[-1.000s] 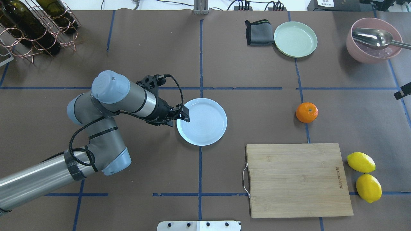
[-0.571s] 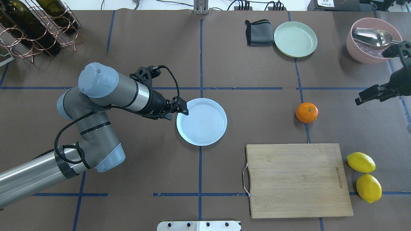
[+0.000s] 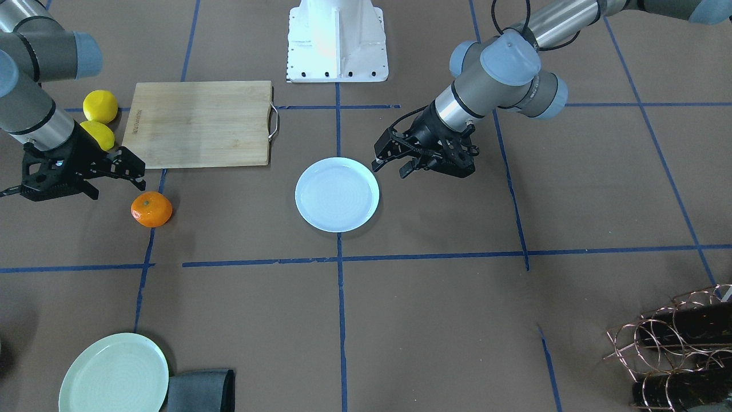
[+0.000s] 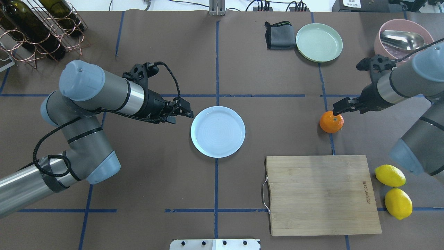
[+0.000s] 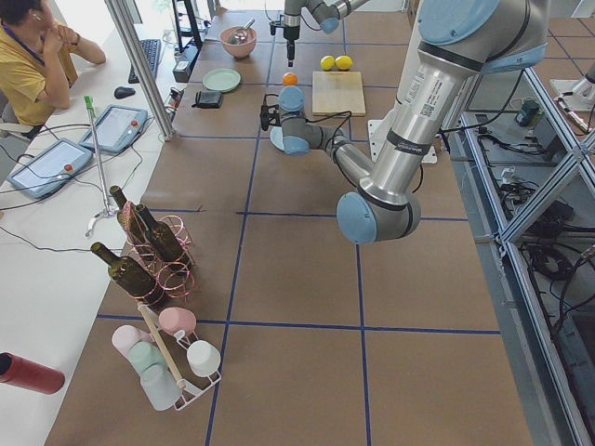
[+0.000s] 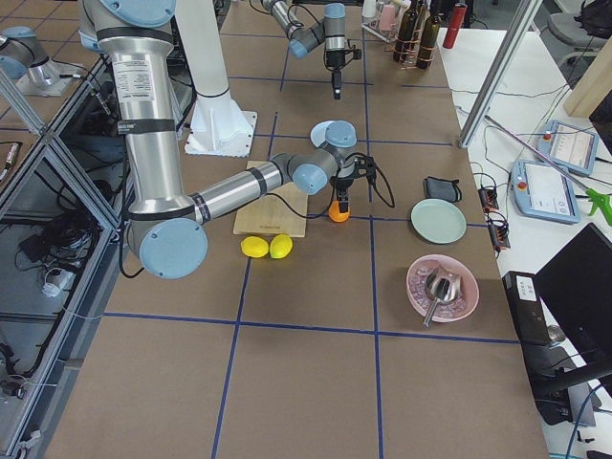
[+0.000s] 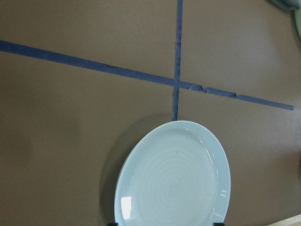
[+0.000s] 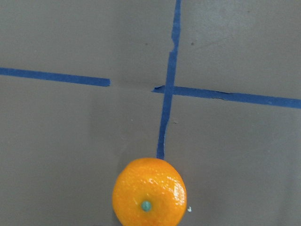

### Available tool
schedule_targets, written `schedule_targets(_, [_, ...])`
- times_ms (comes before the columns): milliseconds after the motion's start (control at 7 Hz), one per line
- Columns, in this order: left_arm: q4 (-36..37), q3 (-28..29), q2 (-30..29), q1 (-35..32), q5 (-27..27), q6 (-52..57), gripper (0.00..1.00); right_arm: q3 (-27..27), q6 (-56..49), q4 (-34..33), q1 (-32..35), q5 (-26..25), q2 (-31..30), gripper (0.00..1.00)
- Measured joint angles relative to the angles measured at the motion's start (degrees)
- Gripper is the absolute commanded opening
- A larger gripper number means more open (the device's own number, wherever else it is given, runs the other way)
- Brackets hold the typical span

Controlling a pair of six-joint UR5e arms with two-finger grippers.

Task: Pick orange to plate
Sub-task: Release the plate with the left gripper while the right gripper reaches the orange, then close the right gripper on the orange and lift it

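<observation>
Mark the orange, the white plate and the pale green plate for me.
orange point(image 4: 331, 123), overhead exterior view, on the peel just below the stem dimple.
white plate point(image 4: 218, 132), overhead exterior view, its bare centre.
pale green plate point(image 4: 319, 42), overhead exterior view, its bare centre.

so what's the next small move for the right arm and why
Probably lower the right pincer slightly, centring its open jaws around the small bright orange mandarin. The pincer hovers over the fruit's edge, not yet around it, and the mandarin lies well apart from the round white plate.
</observation>
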Motion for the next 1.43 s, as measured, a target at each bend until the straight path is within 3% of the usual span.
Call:
schedule_targets(571, [0.0, -0.4, 0.2, -0.4, 0.1, -0.1, 0.77, -2.2, 4.2, -0.6, -4.6, -8.1, 2.3, 1.0])
schedule_targets(1429, [0.0, -1.7, 1.6, -0.3, 0.2, 0.0, 0.77, -6.5, 3.8, 0.1, -7.1, -9.2, 2.5, 0.97])
